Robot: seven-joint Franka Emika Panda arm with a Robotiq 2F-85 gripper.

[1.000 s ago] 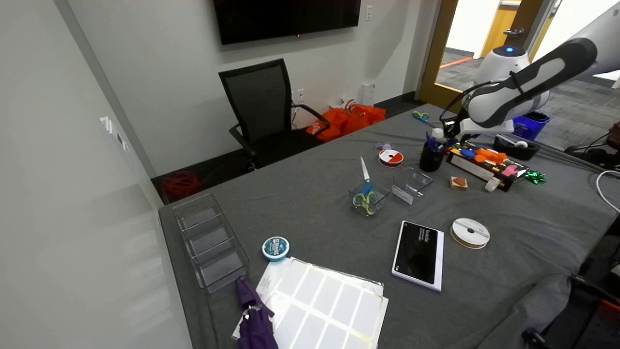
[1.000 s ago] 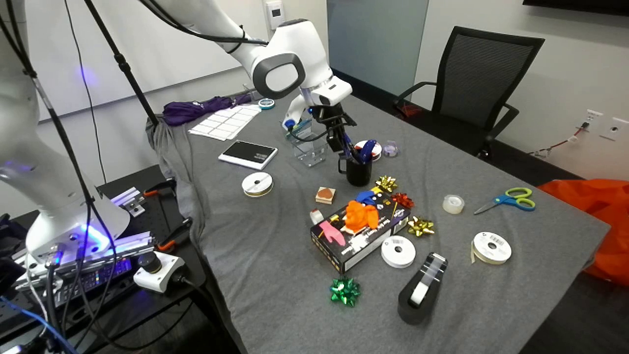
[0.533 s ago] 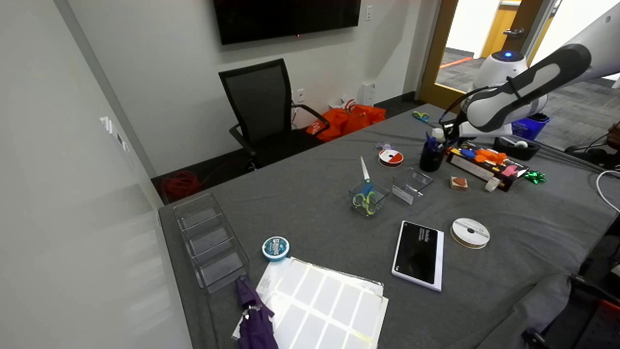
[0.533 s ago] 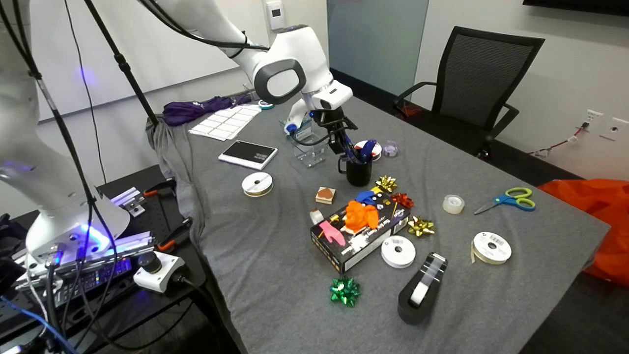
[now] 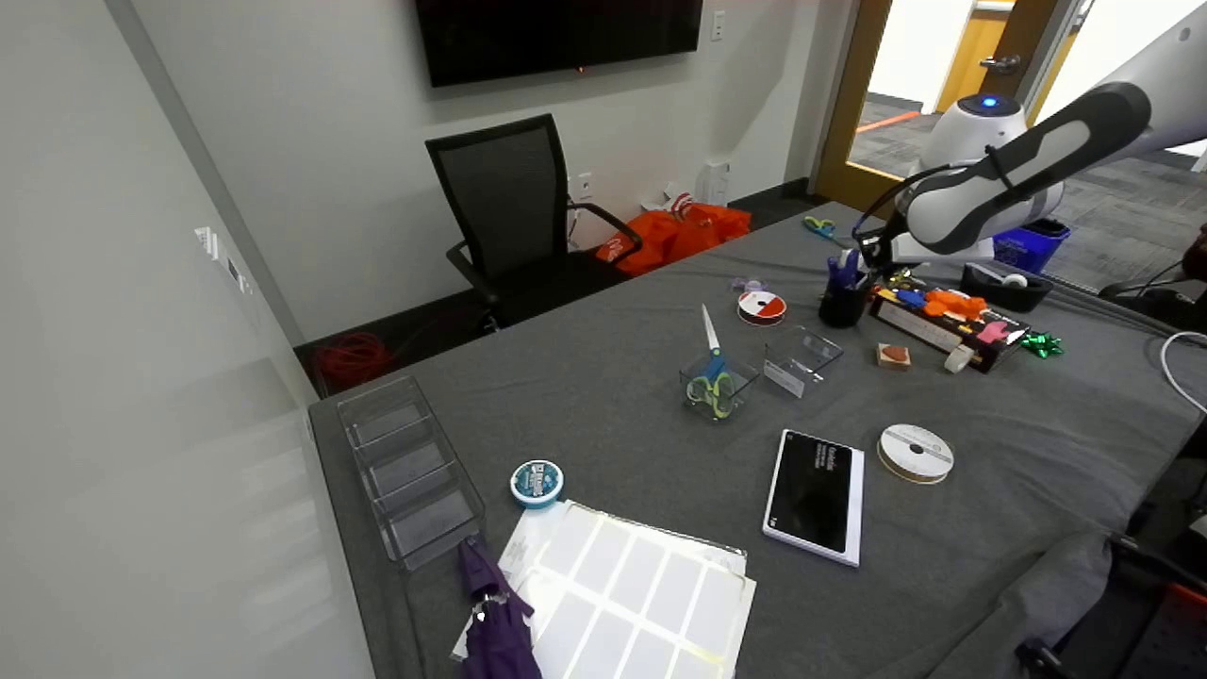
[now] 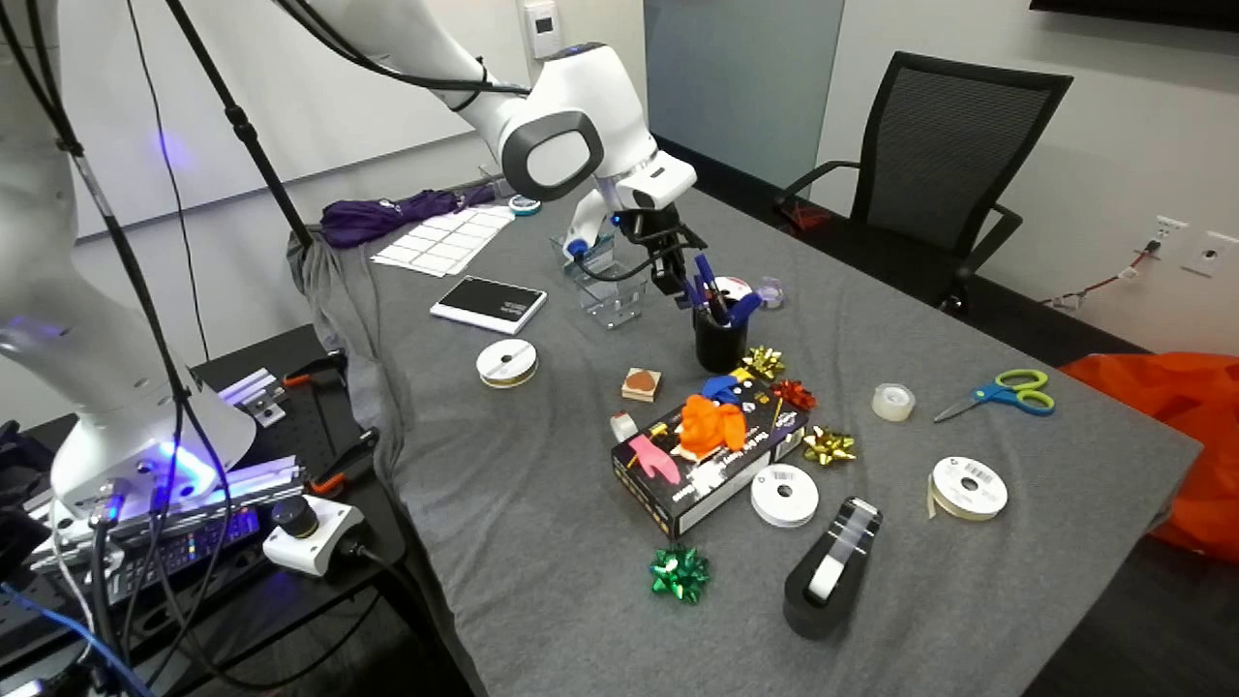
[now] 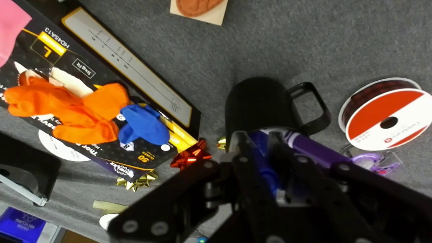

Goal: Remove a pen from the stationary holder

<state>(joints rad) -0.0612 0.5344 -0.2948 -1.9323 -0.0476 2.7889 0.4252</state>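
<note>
The stationary holder [image 6: 721,346] is a near-black mug-shaped cup standing on the grey table. It also shows in the other views [image 5: 841,309] [image 7: 258,101], its handle clear in the wrist view. Several blue and purple pens lean apart in it. My gripper [image 6: 679,288] is beside its rim, tilted toward the pens. In the wrist view my gripper's [image 7: 258,137] fingers stand close together at the cup's mouth. A dark blue pen [image 7: 261,143] shows between them. I cannot tell whether the pads grip it. A purple marker [image 7: 315,149] lies just outside the right finger.
A black glove box [image 6: 692,474] with coloured gloves is near the holder, with shiny bows around it. A red ribbon spool [image 7: 388,119] is on the handle side. A stamp block [image 6: 641,384] and a clear stand [image 6: 612,295] are also close.
The holder has shifted slightly and turned, so its handle no longer shows in an exterior view. The pens, bunched before, now fan apart. My gripper has moved only slightly.
</note>
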